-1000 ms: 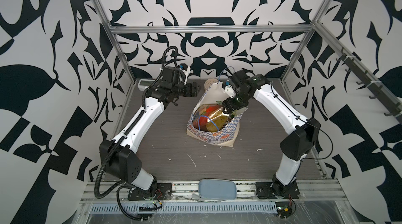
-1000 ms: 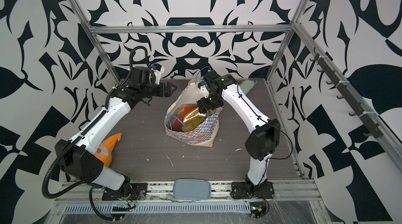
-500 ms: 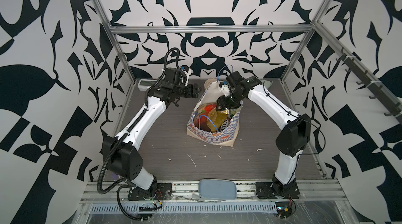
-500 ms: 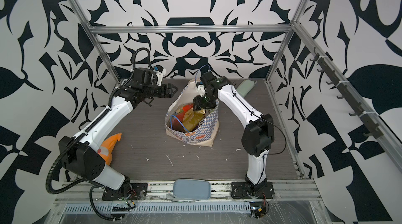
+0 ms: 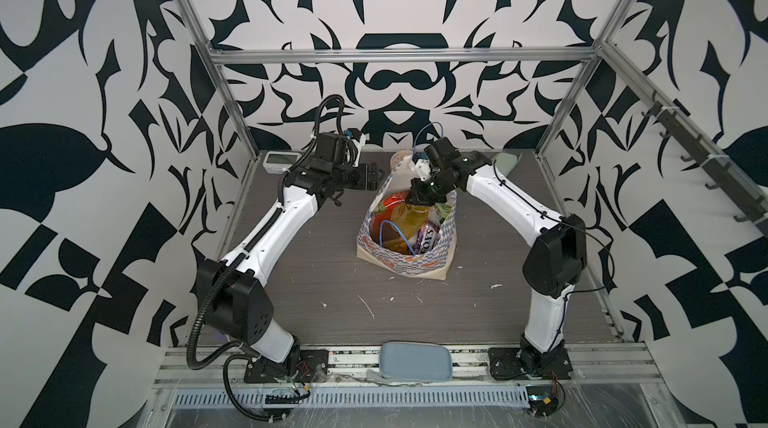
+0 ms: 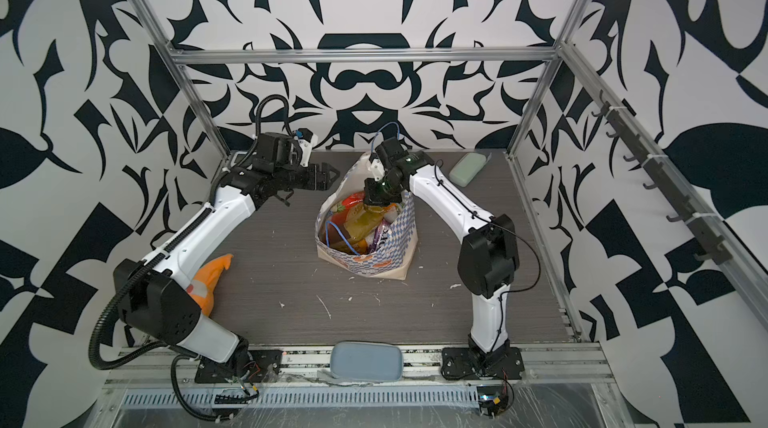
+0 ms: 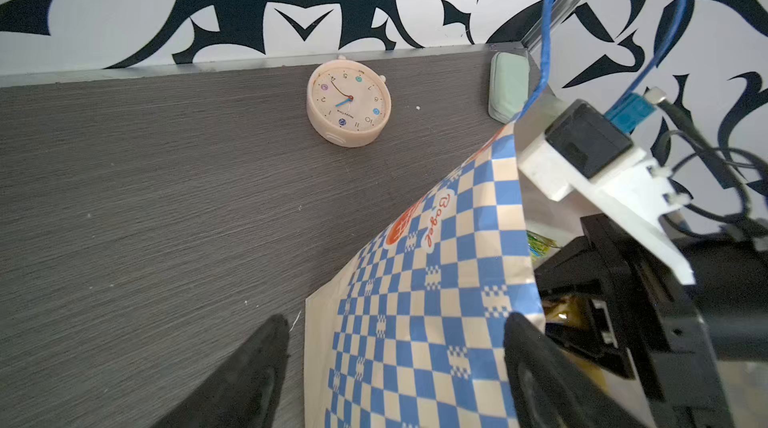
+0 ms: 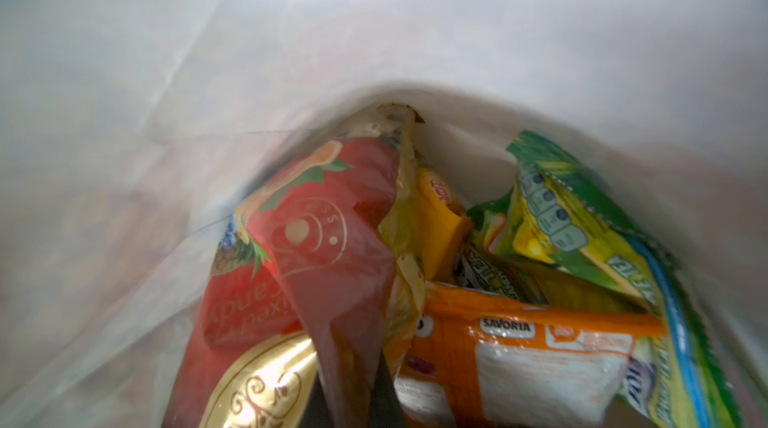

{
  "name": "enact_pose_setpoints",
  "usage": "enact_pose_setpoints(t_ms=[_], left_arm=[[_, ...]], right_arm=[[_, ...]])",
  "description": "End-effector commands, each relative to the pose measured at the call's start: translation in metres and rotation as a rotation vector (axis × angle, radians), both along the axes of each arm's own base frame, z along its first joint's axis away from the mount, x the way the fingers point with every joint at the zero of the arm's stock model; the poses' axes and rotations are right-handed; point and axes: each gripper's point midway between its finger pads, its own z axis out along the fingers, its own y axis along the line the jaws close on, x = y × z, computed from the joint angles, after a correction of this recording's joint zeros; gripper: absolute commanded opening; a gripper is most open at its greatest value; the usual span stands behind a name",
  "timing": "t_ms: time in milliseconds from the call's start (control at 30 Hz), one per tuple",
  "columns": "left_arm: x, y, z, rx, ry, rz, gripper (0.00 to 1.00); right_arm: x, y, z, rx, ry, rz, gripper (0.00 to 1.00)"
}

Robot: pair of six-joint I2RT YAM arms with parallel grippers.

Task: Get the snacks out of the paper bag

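Observation:
The paper bag [image 5: 415, 265] [image 6: 376, 268] stands open mid-table, checked band around it, blue cord handles showing. Several snacks fill it: a red mixed-candy pack [image 8: 324, 247], an orange packet [image 8: 519, 347], a green-yellow packet [image 8: 582, 238] and a purple packet [image 5: 428, 238]. My right gripper [image 5: 417, 206] [image 6: 373, 203] [image 8: 353, 397] reaches into the bag's mouth and is shut on the film of the red candy pack. My left gripper [image 5: 372, 176] [image 6: 328, 176] [image 7: 395, 363] is open beside the bag's far left rim, the checked wall [image 7: 415, 322] showing between its fingers.
A cream alarm clock [image 7: 348, 101] lies behind the bag by the back wall. A mint green case [image 6: 467, 168] [image 7: 508, 87] sits at the back right. An orange plush fish [image 6: 210, 280] lies at the left behind my left arm. A grey-blue pad [image 5: 415, 360] rests on the front rail.
My right gripper has shifted left over the bag's mouth, gone in among the packets and shut on the red candy pack. The left gripper has stayed open beside the rim.

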Motion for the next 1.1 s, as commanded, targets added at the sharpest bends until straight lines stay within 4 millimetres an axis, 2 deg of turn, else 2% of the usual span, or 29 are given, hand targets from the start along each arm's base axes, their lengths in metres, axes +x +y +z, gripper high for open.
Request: enact_pose_setpoints(t_ms=[0, 233, 333, 533, 667, 900, 1067], left_arm=[[0.003, 0.015, 0.006, 0.027, -0.047, 0.069, 0.84], [0.006, 0.042, 0.017, 0.025, -0.122, 0.193, 0.84], [0.005, 0.046, 0.021, 0.014, -0.151, 0.215, 0.84], [0.004, 0.042, 0.021, -0.001, -0.14, 0.201, 0.84], [0.005, 0.042, 0.018, -0.001, -0.13, 0.203, 0.84], [0.006, 0.041, 0.017, -0.017, -0.121, 0.21, 0.84], [-0.001, 0.033, 0.03, -0.052, -0.155, 0.153, 0.84]], right_arm=[[0.016, 0.023, 0.073, 0.197, -0.218, 0.023, 0.0], [0.006, 0.024, 0.127, 0.354, -0.343, 0.067, 0.0], [0.002, 0.023, 0.14, 0.413, -0.373, 0.083, 0.0], [-0.001, 0.017, 0.138, 0.398, -0.377, 0.08, 0.0], [-0.002, 0.011, 0.15, 0.452, -0.4, 0.075, 0.0], [0.0, 0.009, 0.151, 0.449, -0.399, 0.083, 0.0], [-0.001, 0.006, 0.16, 0.453, -0.427, 0.094, 0.0]])
